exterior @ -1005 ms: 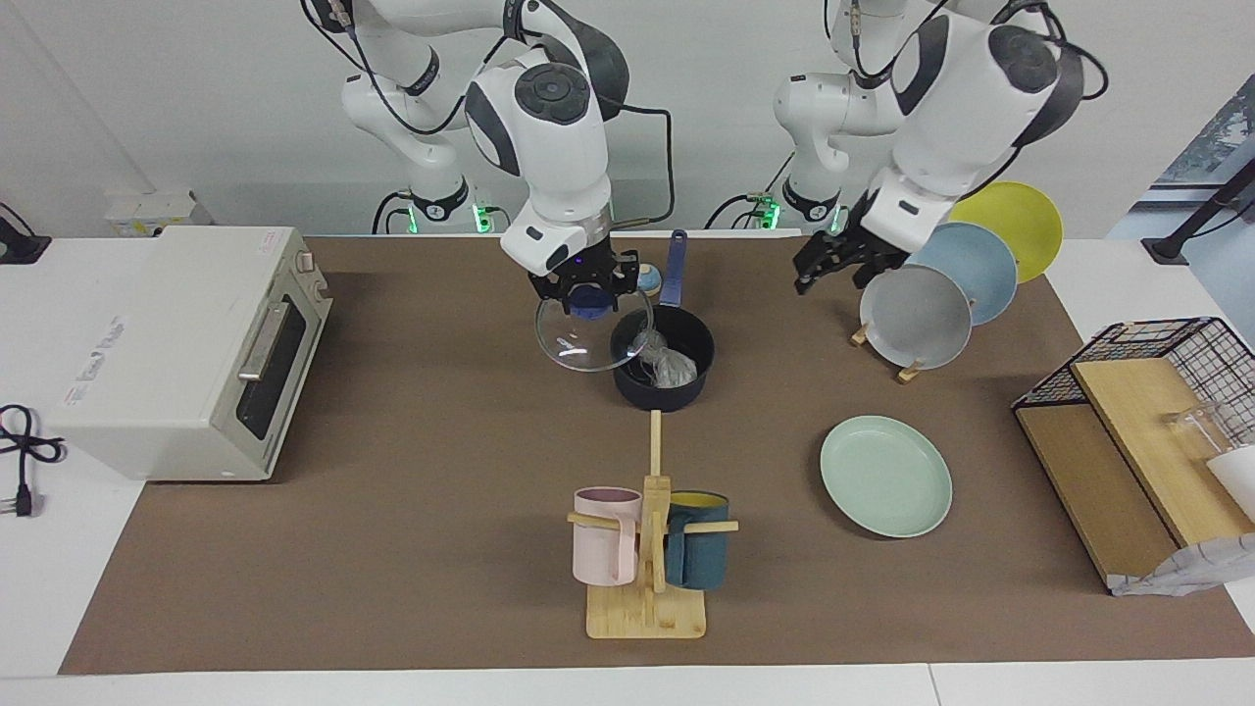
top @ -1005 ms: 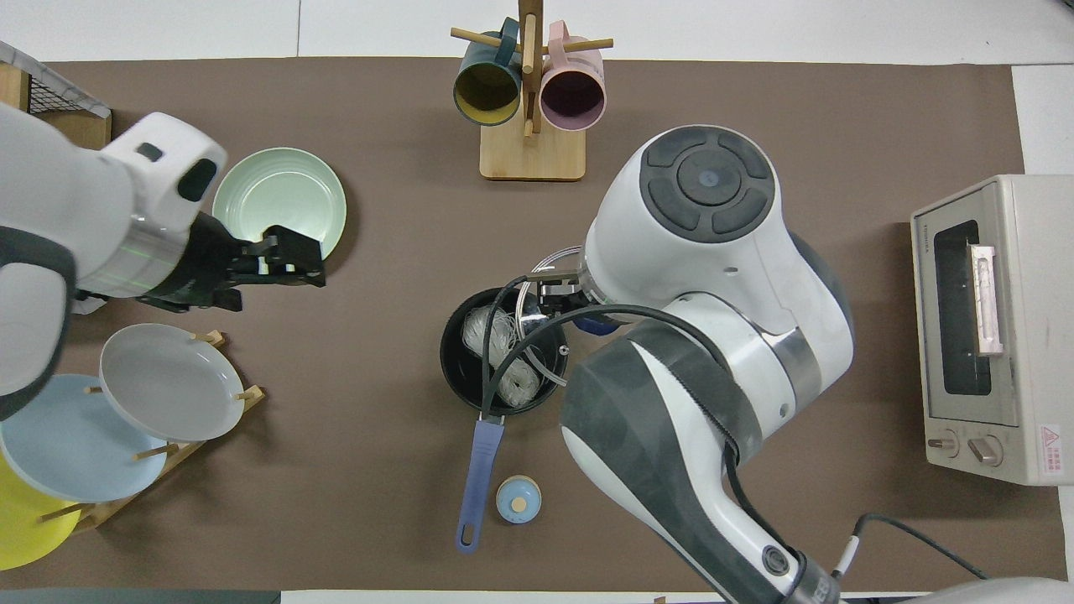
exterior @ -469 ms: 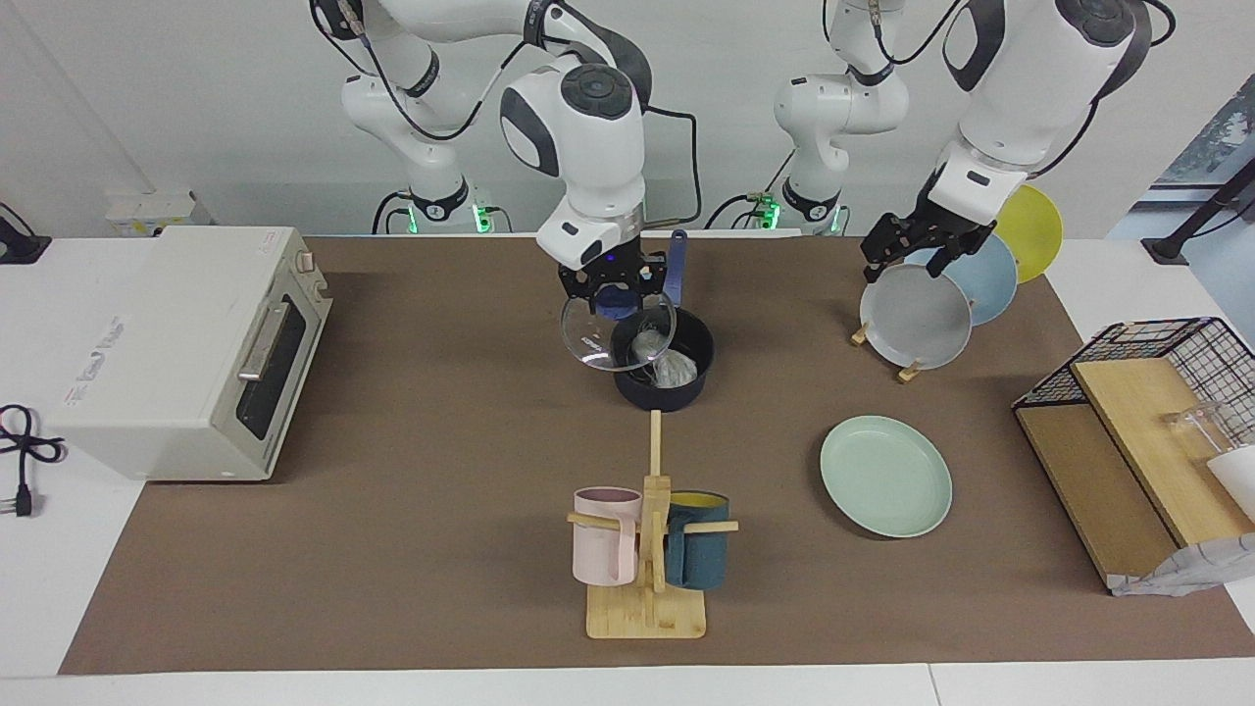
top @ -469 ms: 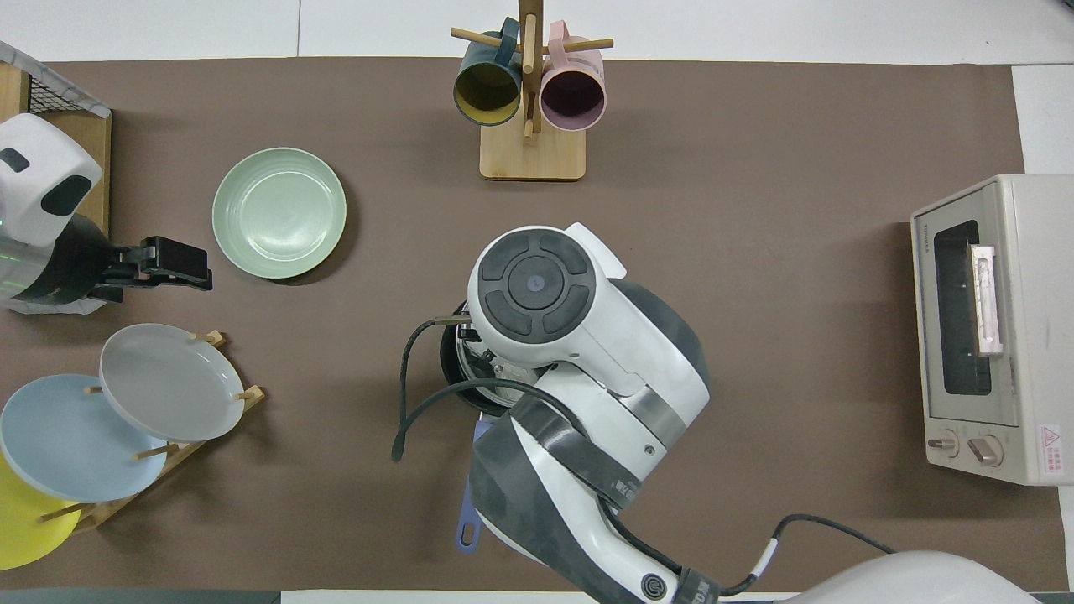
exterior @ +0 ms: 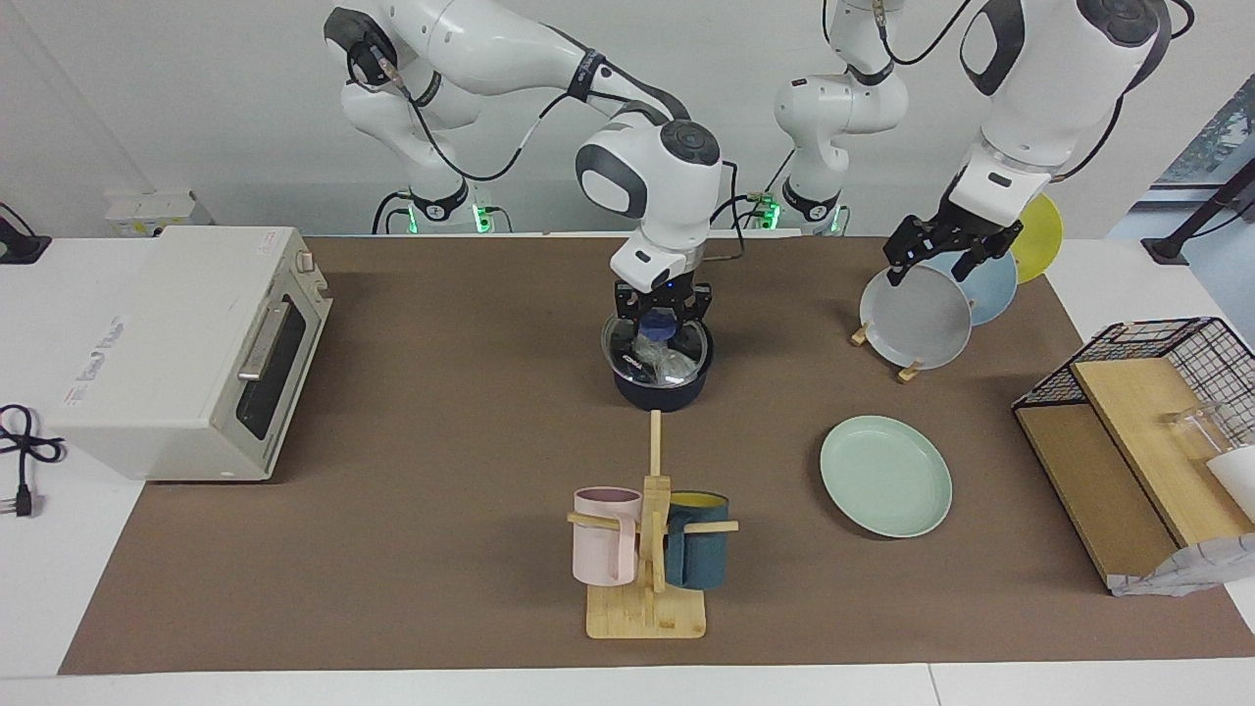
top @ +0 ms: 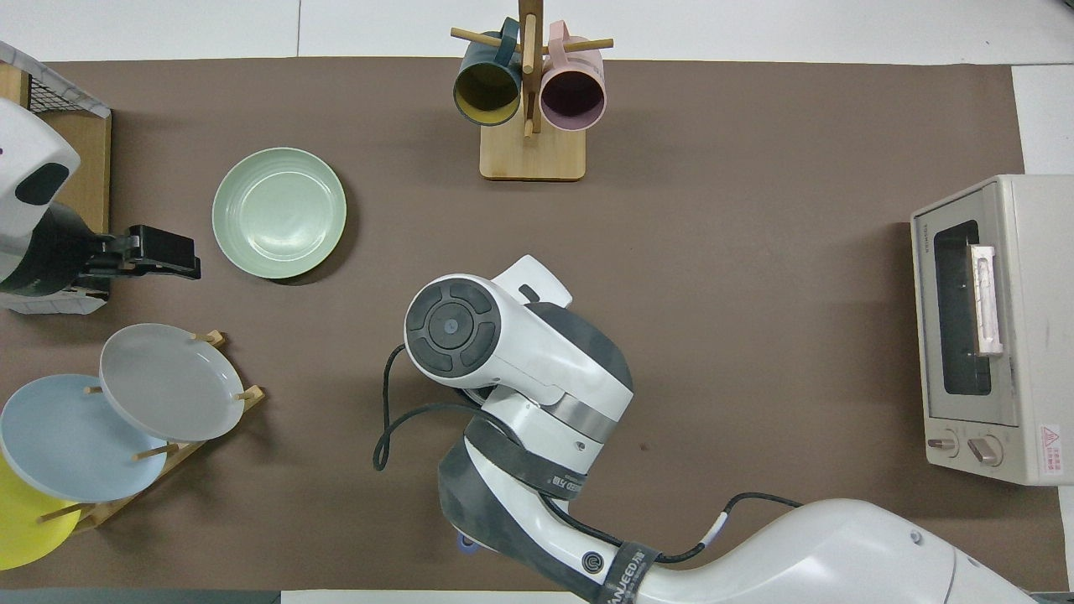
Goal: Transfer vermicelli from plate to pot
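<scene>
Right tool (exterior: 664, 316) is pinched shut on the dark blue knob of a glass lid (exterior: 657, 354), and the lid sits on the rim of the pot (exterior: 661, 390) or just over it; which, I cannot tell. Through the glass the vermicelli (exterior: 662, 364) shows as a pale clump inside the pot. In the overhead view the right arm covers pot and lid entirely. Farther from the robots than the pot stands a wooden mug stand (exterior: 647, 608) with a pink mug (exterior: 606, 549) and a dark teal mug (exterior: 697, 554). Toward the left arm's end of the counter (exterior: 441, 471) lies the mint-green plate (exterior: 885, 476), bare. Left tool (exterior: 949, 257) hangs with its fingers spread between the grey plate (exterior: 917, 319) in the plate rack and the mint-green plate, holding nothing. A toaster oven (exterior: 186, 348) sits at the right arm's end.
</scene>
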